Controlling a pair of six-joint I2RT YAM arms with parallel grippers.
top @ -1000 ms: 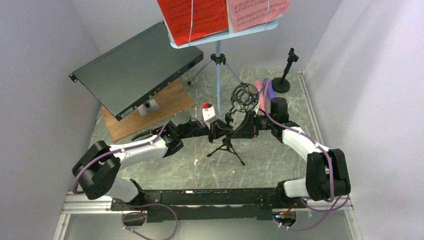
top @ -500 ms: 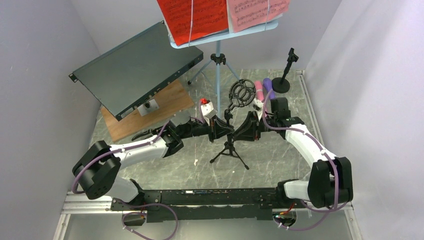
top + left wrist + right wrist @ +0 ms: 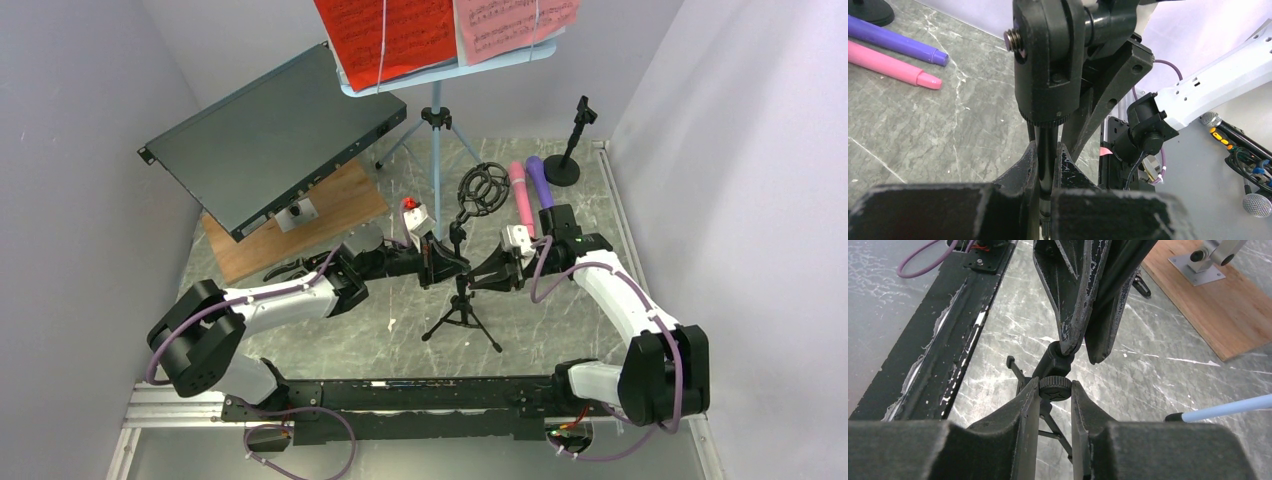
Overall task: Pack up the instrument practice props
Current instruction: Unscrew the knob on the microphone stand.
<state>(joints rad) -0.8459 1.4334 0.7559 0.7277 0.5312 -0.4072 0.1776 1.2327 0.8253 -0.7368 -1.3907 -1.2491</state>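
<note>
A small black tripod mic support (image 3: 461, 312) with a ring-shaped shock mount (image 3: 487, 186) stands mid-table. My left gripper (image 3: 446, 263) is shut on its thin pole (image 3: 1047, 150), just under the pivot head (image 3: 1048, 60). From the right, my right gripper (image 3: 479, 279) is shut on the round knurled knob (image 3: 1055, 388) lower on the same support. Behind lie the pink microphone (image 3: 521, 192) and the purple microphone (image 3: 541, 183). The second mic support (image 3: 568, 150) stands on a round base. The light-blue music rack (image 3: 436, 150) holds red (image 3: 385, 35) and pink (image 3: 515, 22) sheet music.
A large dark flat metal box (image 3: 270, 140) leans over a wooden board (image 3: 320, 210) at the left. A small white part with a red tip (image 3: 415, 214) sits on my left wrist. Black pliers (image 3: 285, 268) lie by my left arm. Walls close in on both sides.
My right gripper has moved a little toward the near edge, staying at the support's knob. The tripod has shifted slightly nearer. The left gripper keeps its hold.
</note>
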